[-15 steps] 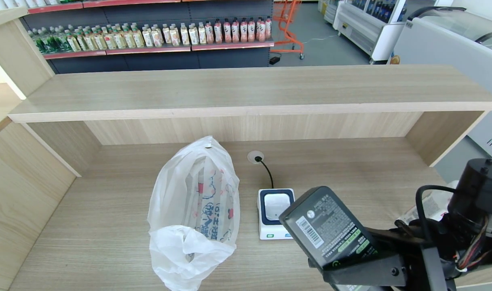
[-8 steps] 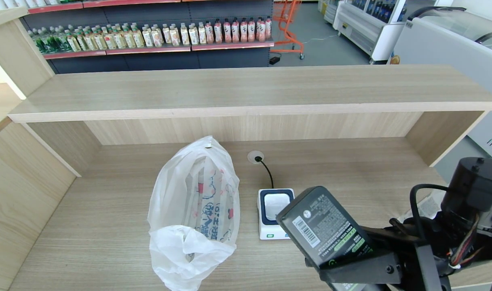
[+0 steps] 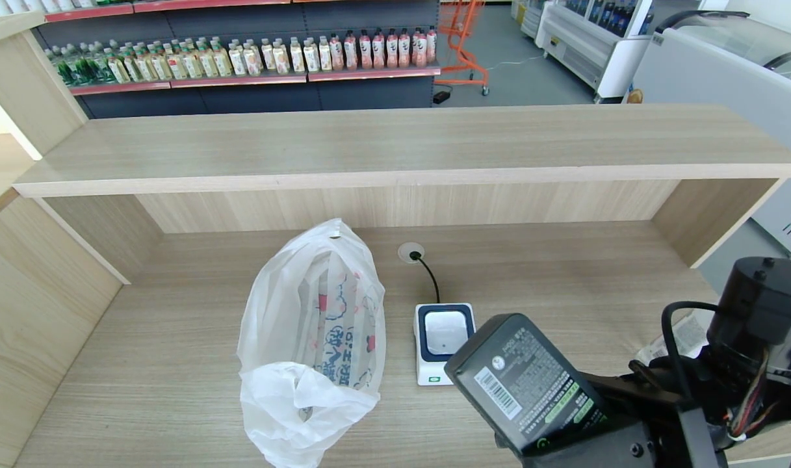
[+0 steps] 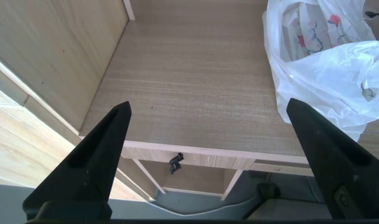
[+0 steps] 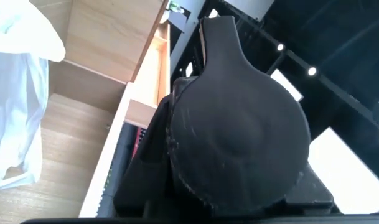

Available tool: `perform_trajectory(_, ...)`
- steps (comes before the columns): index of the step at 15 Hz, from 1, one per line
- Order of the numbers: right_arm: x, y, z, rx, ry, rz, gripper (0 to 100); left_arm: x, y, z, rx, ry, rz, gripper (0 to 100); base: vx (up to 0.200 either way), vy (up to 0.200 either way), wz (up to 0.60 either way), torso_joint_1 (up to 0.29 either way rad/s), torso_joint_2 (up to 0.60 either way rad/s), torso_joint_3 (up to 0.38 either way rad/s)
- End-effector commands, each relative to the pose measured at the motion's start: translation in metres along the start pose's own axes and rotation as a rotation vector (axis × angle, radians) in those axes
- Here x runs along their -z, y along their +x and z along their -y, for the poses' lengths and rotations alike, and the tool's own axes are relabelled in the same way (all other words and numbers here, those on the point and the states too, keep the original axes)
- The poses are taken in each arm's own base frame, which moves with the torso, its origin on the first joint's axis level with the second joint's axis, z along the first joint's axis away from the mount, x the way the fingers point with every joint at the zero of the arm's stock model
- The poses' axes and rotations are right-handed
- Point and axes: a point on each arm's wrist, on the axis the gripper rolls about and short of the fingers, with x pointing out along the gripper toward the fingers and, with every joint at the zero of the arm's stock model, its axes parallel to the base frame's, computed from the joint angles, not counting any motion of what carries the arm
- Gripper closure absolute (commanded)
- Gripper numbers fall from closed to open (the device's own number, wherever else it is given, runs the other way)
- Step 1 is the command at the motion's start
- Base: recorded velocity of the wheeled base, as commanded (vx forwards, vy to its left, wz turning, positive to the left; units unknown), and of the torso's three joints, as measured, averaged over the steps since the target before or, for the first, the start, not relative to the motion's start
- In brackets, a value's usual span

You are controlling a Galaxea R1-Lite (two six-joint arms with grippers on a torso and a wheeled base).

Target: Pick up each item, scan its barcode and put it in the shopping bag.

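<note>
The right gripper [image 3: 596, 426] is clamped on a dark pack [image 3: 525, 380], holding it above the near right part of the counter [image 3: 564, 286], just near and right of the scanner [image 3: 442, 341]. The pack's barcode [image 3: 497, 383] faces up, away from the scanner's upward window, so a pass as it stands would likely read nothing; the wrist must turn it over. Lowering it carelessly could knock the scanner. To the left, the shopping bag [image 3: 314, 351] slumps with its mouth folded, and the pack may snag the film or slide off. The left gripper [image 4: 208, 109], fingers spread and empty, hangs off the near left edge, not steadying the bag.
</note>
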Motion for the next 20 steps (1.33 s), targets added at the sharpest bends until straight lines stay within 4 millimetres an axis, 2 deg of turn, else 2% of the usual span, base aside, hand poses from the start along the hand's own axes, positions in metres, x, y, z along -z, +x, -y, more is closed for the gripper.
perform_trajectory(1, 0.001, 0.000, 0.001, 0.001, -0.005, -0.002, 100, 0.000, 0.000, 0.000, -0.001, 0.000, 0.000, 0, 0.000, 0.000, 0.00, 0.000, 0.00, 0.000)
perform_trajectory(4, 0.012, -0.006, 0.018, 0.016, 0.044, -0.035, 100, 0.000, 0.000, 0.000, -0.001, 0.000, -0.002, 0, 0.000, 0.000, 0.00, 0.000, 0.00, 0.000)
perform_trajectory(6, 0.030, -0.033, 0.033, -0.046, 0.282, -0.180, 100, 0.000, 0.000, 0.000, -0.001, 0.000, -0.002, 0, 0.000, 0.000, 0.00, 0.000, 0.00, 0.000)
perform_trajectory(8, 0.026, -0.067, 0.046, -0.187, 0.576, -0.566, 100, 0.000, 0.000, 0.000, -0.001, 0.000, 0.000, 0, 0.000, 0.000, 0.00, 0.000, 0.00, 0.000)
perform_trajectory(10, 0.027, -0.086, 0.071, -0.174, 0.691, -0.933, 100, 0.000, 0.000, 0.000, -0.001, 0.000, -0.002, 0, 0.000, 0.000, 0.00, 0.000, 0.00, 0.000)
perform_trajectory(13, 0.023, -0.097, 0.070, -0.081, 0.913, -0.988, 100, 0.000, 0.000, 0.000, -0.001, 0.000, 0.000, 0, 0.000, 0.000, 0.00, 0.000, 0.00, 0.000)
perform_trajectory(14, 0.021, -0.114, 0.073, -0.047, 0.993, -1.076, 100, 0.000, 0.000, 0.000, -0.001, 0.000, -0.002, 0, 0.000, 0.000, 0.00, 0.000, 0.00, 0.000)
perform_trajectory(15, 0.019, -0.122, 0.073, -0.002, 1.078, -1.142, 100, 0.000, 0.000, 0.000, -0.001, 0.000, -0.002, 0, 0.000, 0.000, 0.00, 0.000, 0.00, 0.000)
perform_trajectory(17, 0.019, -0.125, 0.068, 0.116, 1.292, -1.182, 100, 0.000, 0.000, 0.000, -0.001, 0.000, -0.002, 0, 0.000, 0.000, 0.00, 0.000, 0.00, 0.000)
perform_trajectory(18, 0.020, -0.126, 0.056, 0.242, 1.523, -1.233, 100, 0.000, 0.000, 0.000, -0.001, 0.000, -0.002, 0, 0.000, 0.000, 0.00, 0.000, 0.00, 0.000)
perform_trajectory(19, 0.021, -0.122, 0.044, 0.282, 1.650, -1.263, 100, 0.000, 0.000, 0.000, -0.001, 0.000, -0.002, 0, 0.000, 0.000, 0.00, 0.000, 0.00, 0.000)
perform_trajectory(20, 0.024, -0.108, 0.035, 0.355, 1.856, -1.215, 100, 0.000, 0.000, 0.000, -0.001, 0.000, -0.002, 0, 0.000, 0.000, 0.00, 0.000, 0.00, 0.000)
